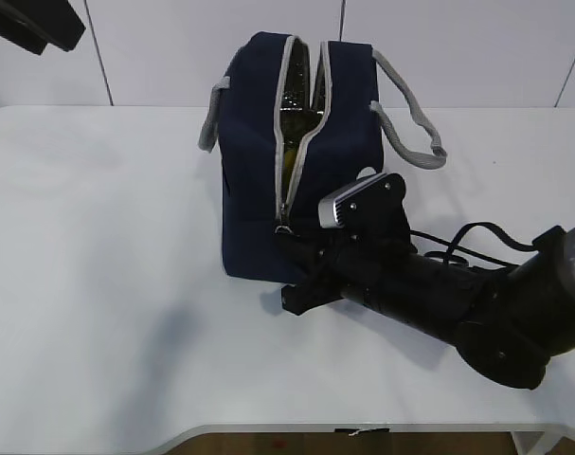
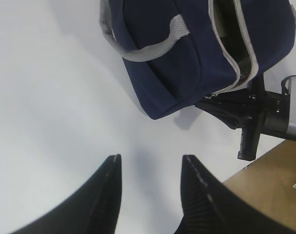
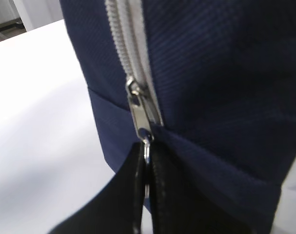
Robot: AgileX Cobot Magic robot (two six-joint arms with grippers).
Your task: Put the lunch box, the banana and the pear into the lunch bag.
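**Right arm pinches the zipper pull at the foot of the lunch bag**

The lunch bag [image 1: 259, 180] stands on the white bench [image 1: 98, 284], its zipper [image 1: 301, 123] parted along the top and down the near end, with something dark and glossy showing in the gap. The right arm lies low across the bench, reaching in from the bag's right, wrist level and pointed at the bag's near end. The right gripper [image 3: 147, 161] has its jaws pressed together on the metal ring pull [image 3: 146, 146], just below the slider at the bottom of the zipper. The left gripper [image 2: 150, 187] hangs above bare bench well to the bag's left, jaws partly apart and holding nothing. Grey rope handles [image 1: 410, 118] droop on either side of the bag.
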